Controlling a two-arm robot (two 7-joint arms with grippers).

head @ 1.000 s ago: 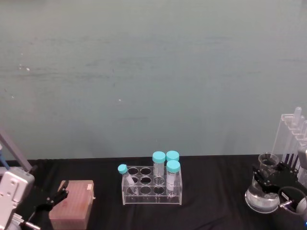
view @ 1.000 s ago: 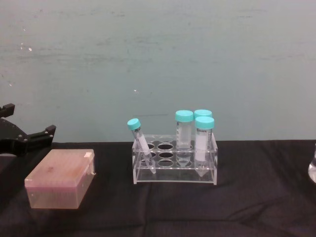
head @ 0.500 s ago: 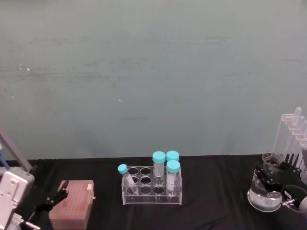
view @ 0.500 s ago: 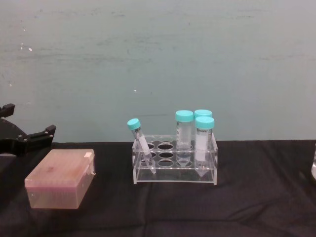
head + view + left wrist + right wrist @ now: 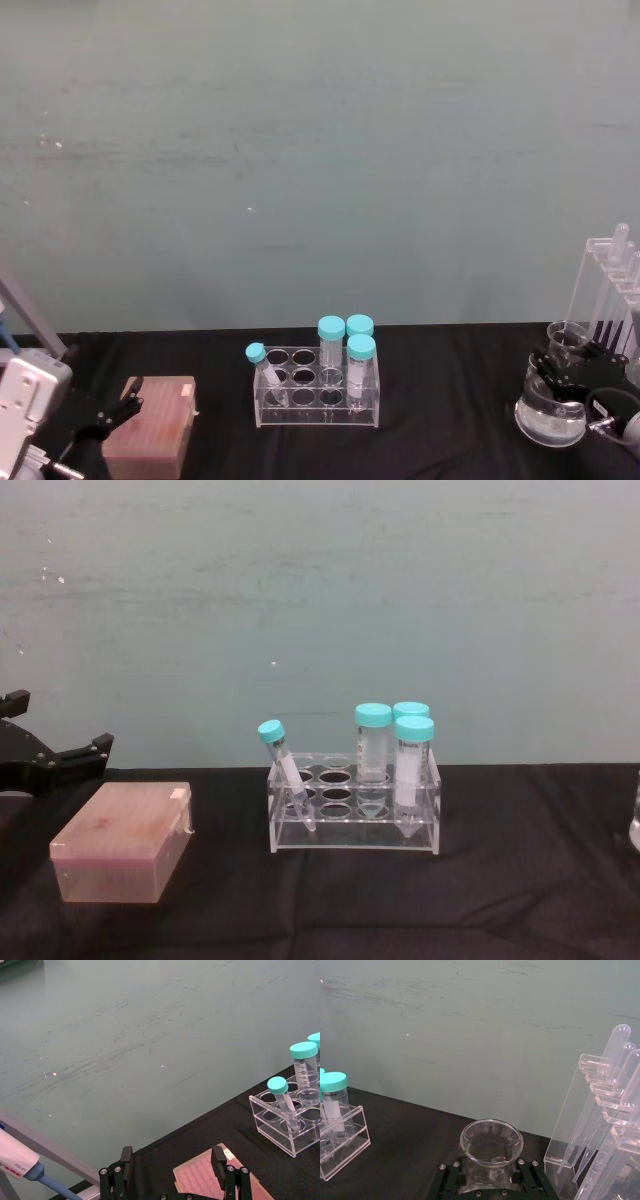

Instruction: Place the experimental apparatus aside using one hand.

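- Right hand (image 5: pixel 490 1175) sits at the worktop's (image 5: pixel 450 400) far right, fingers closed about the neck of the conical flask (image 5: pixel 548 410), which stands upright.
- Tall clear stand with tubes (image 5: pixel 608 290) rises just behind and to the right of the flask; cut off by the edge.
- Left hand (image 5: pixel 172 1177) parked open over the pink tip box (image 5: pixel 152 425), well apart.
- Beaker not made out.

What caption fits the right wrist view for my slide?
Right claw closed around the neck of a glass flask, beside a clear stand of long tubes.
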